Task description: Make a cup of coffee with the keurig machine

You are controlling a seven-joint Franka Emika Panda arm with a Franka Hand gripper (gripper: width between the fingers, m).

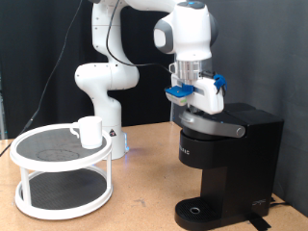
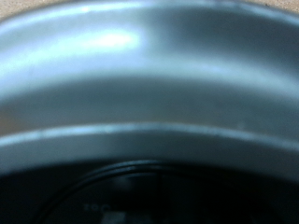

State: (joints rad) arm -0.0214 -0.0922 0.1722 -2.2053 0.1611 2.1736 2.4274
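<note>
Keurig machine [image 1: 228, 159] lid under end effector [image 1: 195, 97]; wrist view fills with it.

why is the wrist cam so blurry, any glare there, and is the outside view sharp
Wrist view: too close to the keurig machine, so its silver band is soft, with a bright glare patch at one end and dark below. Exterior view: evenly lit and sharp; the gripper sits on the machine's lid, the cup on the white rack.
</note>
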